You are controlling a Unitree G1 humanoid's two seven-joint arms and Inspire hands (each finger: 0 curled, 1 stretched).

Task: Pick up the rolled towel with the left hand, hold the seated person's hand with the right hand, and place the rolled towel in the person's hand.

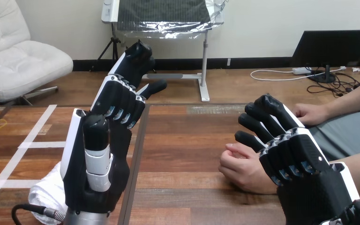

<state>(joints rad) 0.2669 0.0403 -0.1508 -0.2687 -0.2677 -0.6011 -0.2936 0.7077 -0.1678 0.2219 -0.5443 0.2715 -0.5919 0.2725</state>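
Here, left robot hand (118, 140): raised well above the counter (187, 136) at the view's left, fingers straight and pointing upward, thumb upright near the camera, holding nothing.
Towel (47, 193): white and rolled, lying on the counter at the near left, partly hidden behind the left robot hand's wrist; the raised fingers are well clear of it.
Right robot hand (304, 164): at the view's right, its palm side toward the camera, fingers nearly straight and pointing up and left, wide rather than closed; its thumb is hidden.
Person's hand (243, 168): resting on the counter, loosely curled, just left of and partly under the right robot hand. Whether the two touch cannot be told, and the robot fingers lie over it rather than round it.
Second hand (309, 114): also the person's, farther back at the counter's right edge, apart from both robot hands.
Tape (28, 144): white strips across the counter's left part.
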